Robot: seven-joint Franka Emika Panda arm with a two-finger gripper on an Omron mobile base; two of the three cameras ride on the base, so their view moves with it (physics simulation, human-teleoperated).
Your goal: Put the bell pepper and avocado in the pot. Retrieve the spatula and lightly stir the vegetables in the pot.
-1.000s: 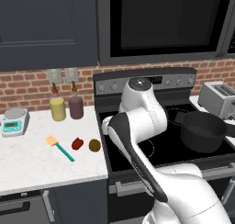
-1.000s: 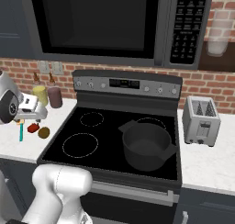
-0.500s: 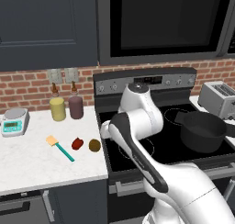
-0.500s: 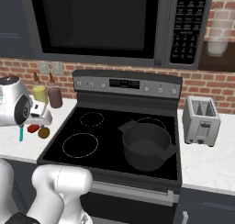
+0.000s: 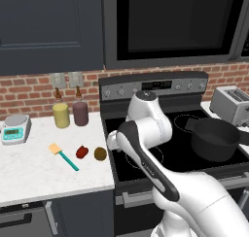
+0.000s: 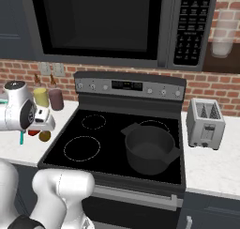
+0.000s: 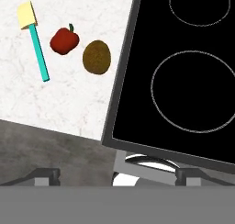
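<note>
Fingers (image 7: 46,174) standing spread wide, gripping nothing, hanging over the counter (image 7: 69,108) edge; pepper (image 7: 64,40), avocado (image 7: 96,57) and spatula (image 7: 33,39) lying side by side there; pot (image 6: 150,149) sitting on the stove (image 6: 89,148).

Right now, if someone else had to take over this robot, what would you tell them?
Gripper: open, empty, above the counter's front edge by the stove.
Bell pepper, avocado and spatula lie in a row on the white counter, left of the stove.
Pot sits empty on the stove's right side.
Done: nothing yet.
Left: put both vegetables in the pot, fetch the spatula, stir lightly.
</note>
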